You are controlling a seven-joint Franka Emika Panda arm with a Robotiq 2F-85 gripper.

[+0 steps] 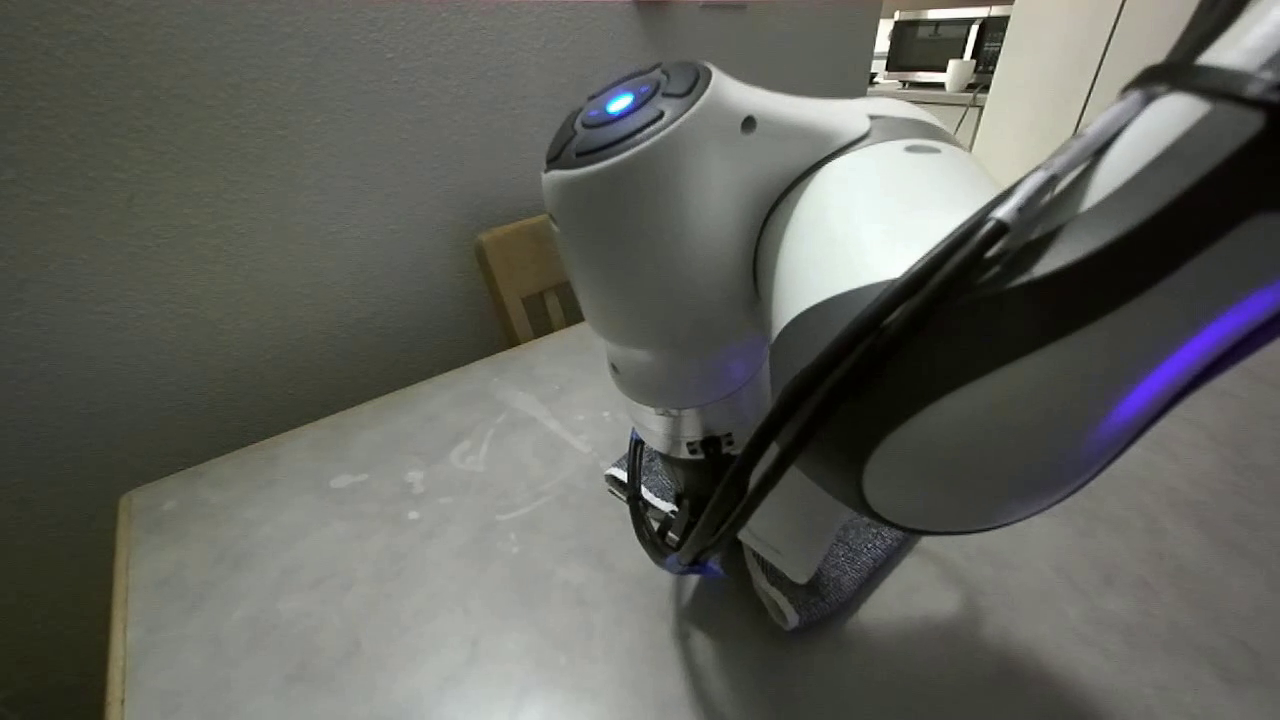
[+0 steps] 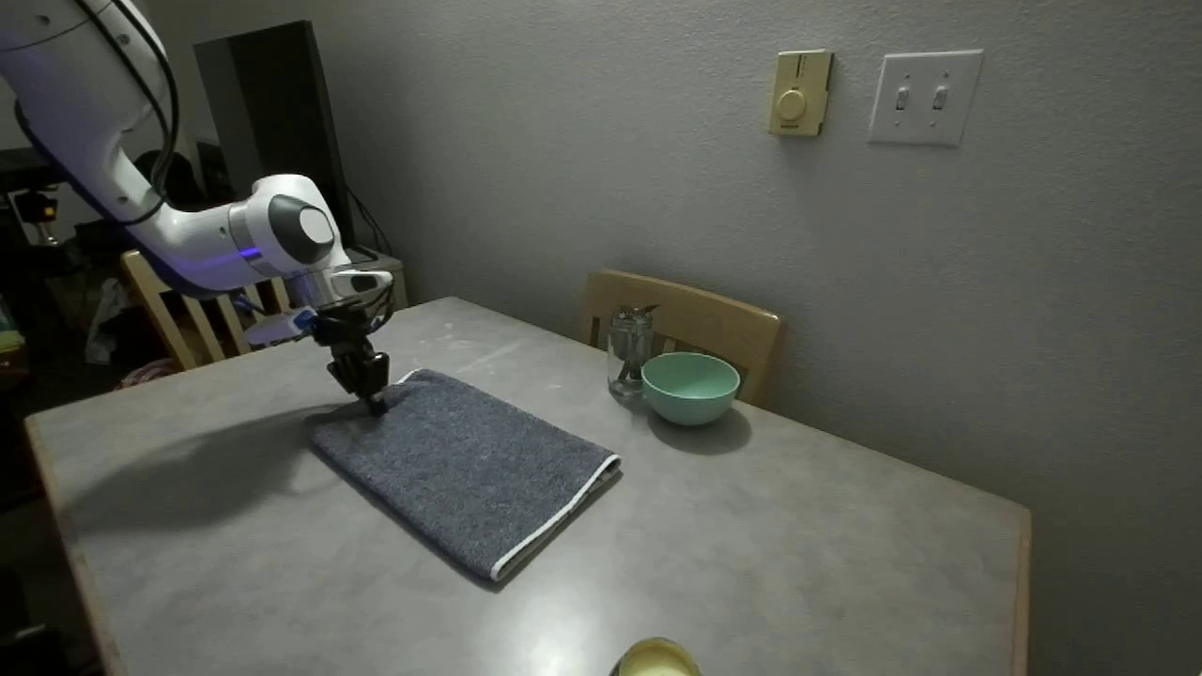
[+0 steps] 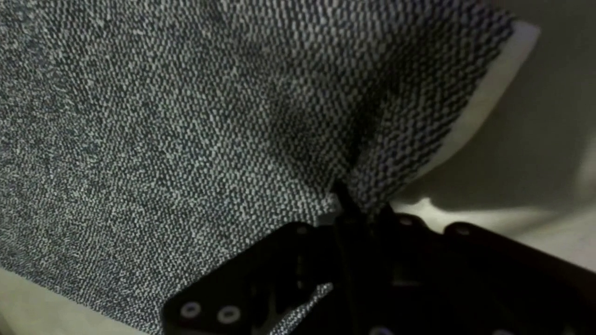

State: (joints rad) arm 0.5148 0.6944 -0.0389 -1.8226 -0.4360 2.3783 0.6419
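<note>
A dark grey towel (image 2: 474, 460) with a white edge lies folded flat on the table. My gripper (image 2: 374, 406) points down at the towel's near-arm end, its fingertips down at the cloth. In the wrist view the woven cloth (image 3: 177, 121) fills most of the picture. A pinched fold of it rises between the gripper's (image 3: 363, 204) dark fingertips, close to the white-hemmed edge, so the jaws are shut on the towel. In an exterior view the arm covers most of the towel (image 1: 860, 565), and the fingers are hidden there.
A mint green bowl (image 2: 690, 387) and a glass jar (image 2: 629, 352) holding utensils stand near the wall-side table edge. A yellowish round container (image 2: 657, 659) is cut off at the bottom. Wooden chairs (image 2: 700, 310) stand around the table (image 2: 798, 545). A dark monitor (image 2: 277, 122) rises behind the arm.
</note>
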